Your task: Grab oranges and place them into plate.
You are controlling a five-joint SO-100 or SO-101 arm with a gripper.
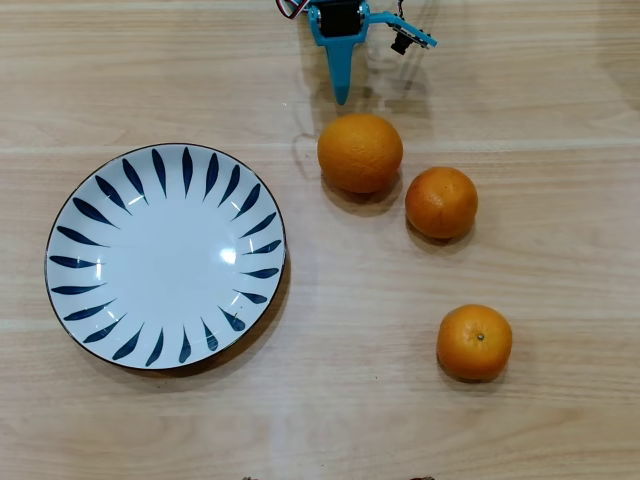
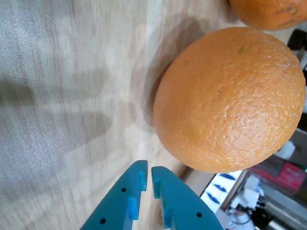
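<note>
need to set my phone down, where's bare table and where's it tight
Free: the wood below the plate, and the stretch between the plate and the lone orange. Tight: the top middle, where two oranges sit close under the gripper.

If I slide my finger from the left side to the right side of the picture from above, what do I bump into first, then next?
In the overhead view: the plate → the gripper at the top → the large orange → the middle small orange → the lower small orange.
</note>
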